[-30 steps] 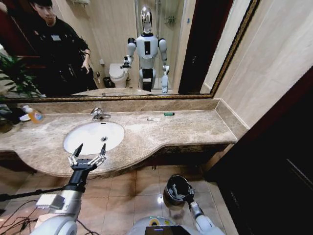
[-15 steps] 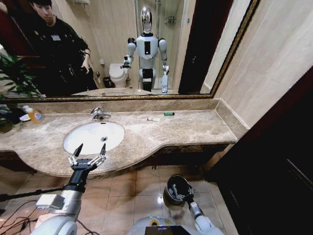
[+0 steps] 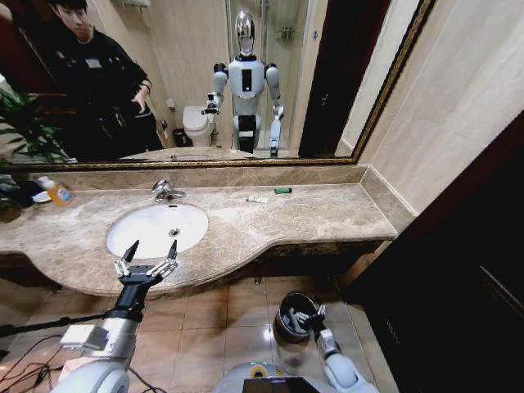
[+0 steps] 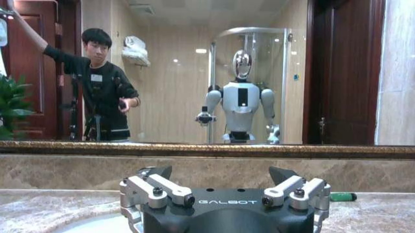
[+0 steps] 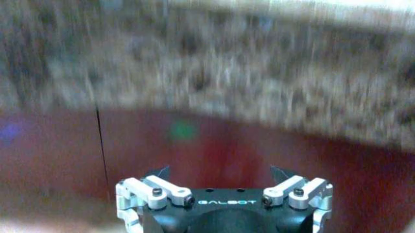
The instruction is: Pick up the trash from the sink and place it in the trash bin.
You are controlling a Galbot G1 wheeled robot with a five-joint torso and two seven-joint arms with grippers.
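Right gripper (image 3: pixel 309 315): low over the small round dark trash bin with a shiny rim (image 3: pixel 282 329) on the tiled floor; fingers spread apart, nothing between them.
Left gripper (image 3: pixel 149 255): at the front edge of the beige veined marble worktop (image 3: pixel 311 214), just before the white oval sink (image 3: pixel 155 228); fingers wide open, empty.
Trash: a small white tube (image 3: pixel 256 199) and a tiny green piece (image 3: pixel 282 190) lie on the worktop near the mirror, well right of the sink's chrome faucet (image 3: pixel 166 191).
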